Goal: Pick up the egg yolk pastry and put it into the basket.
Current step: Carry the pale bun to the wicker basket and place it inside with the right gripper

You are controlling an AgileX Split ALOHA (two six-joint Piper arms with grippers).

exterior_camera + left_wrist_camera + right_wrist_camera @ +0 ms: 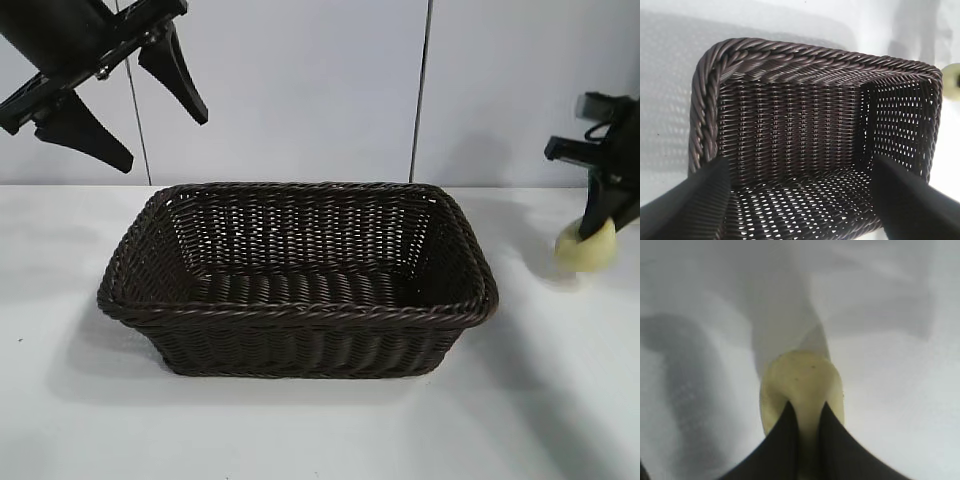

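My right gripper point(598, 232) clenched on egg yolk pastry point(585, 247), far right of basket point(300, 312), just off table. Next: lift w/o squeezing harder, clear braided rim, carry left, release low inside. Left gripper point(125, 100) spread open, parked above far-left.

White table point(300, 430), pale panelled wall point(300, 90).

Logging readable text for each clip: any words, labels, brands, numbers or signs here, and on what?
None can be read in any view.
Basket: plain weave, no tag.
Pastry, held by the right gripper: no mark.
Left gripper, raised above the basket's left end: no lettering.
Table: bare white.
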